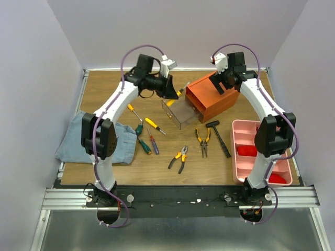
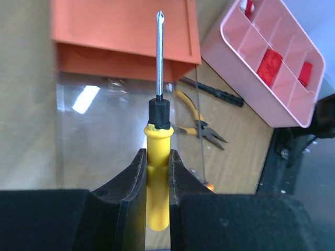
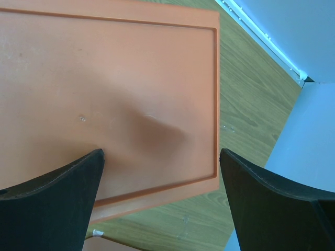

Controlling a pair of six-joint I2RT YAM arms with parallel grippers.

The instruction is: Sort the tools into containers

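Left wrist: left pincer [image 2: 157,153] clamps yellow screwdriver [image 2: 158,137]; right pincer [image 3: 160,152] gapes wide.

The left arm [image 1: 112,104] and right arm [image 1: 264,102] are white tubular links joined by blocky black motor housings [image 1: 99,137]. A purple cable [image 1: 128,55] loops behind each wrist and runs down to the base [image 1: 104,196]. The left gripper [image 2: 157,152] and right gripper [image 3: 161,151] have matt black wedge fingers [image 2: 128,198] that taper to narrow tips.

Bright, even light above me; white glare on the clear drawer [image 2: 84,99], soft shadow on the orange cabinet [image 3: 104,63], my jaws sharp.
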